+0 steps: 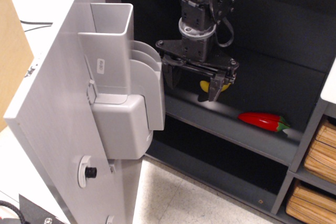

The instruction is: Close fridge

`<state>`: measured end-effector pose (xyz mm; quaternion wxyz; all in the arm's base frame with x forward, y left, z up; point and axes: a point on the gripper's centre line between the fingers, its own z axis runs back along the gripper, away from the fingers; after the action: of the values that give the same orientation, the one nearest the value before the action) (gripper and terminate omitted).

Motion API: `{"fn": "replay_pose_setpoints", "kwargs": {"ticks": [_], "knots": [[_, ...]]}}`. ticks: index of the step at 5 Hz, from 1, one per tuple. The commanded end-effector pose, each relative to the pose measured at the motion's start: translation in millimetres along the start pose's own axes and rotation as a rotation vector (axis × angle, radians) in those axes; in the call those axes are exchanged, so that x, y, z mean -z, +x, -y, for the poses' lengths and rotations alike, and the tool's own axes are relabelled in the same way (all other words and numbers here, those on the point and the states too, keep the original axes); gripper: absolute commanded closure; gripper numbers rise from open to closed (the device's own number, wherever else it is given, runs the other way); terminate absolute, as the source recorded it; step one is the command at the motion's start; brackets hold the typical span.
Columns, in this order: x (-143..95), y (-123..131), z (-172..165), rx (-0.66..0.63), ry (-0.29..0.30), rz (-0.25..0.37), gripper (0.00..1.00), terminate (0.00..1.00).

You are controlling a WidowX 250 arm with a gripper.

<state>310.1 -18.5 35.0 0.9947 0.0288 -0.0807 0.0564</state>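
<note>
The fridge (278, 51) stands open, showing its dark grey shelved interior. Its light grey door (58, 98) swings out to the left, with the inner face and its moulded bins (121, 108) turned toward the camera. My black gripper (193, 91) hangs inside the fridge just above the middle shelf (220, 121), to the right of the door's edge and apart from it. Its jaws are open and empty. The door's outer face and handle are hidden.
A yellow toy (227, 86) lies on the shelf behind the gripper's right finger. A red chili pepper (261, 120) lies further right on that shelf. A grey shelf unit with tan wooden boxes (321, 150) stands at the right. A wooden panel (11, 51) is at far left.
</note>
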Motion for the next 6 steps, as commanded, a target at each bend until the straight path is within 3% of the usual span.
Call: {"fn": "replay_pose_setpoints", "kwargs": {"ticks": [1,3,5,6], "knots": [[0.0,0.0,0.0,0.000,0.000,0.000,0.00,0.00],[-57.4,-12.8,9.0,0.007,-0.054,0.042,0.00,0.00],[-110.1,-38.1,-3.8,-0.040,-0.131,0.071,0.00,0.00],[-132.5,-53.7,-15.9,-0.052,-0.120,0.056,0.00,0.00]]}}
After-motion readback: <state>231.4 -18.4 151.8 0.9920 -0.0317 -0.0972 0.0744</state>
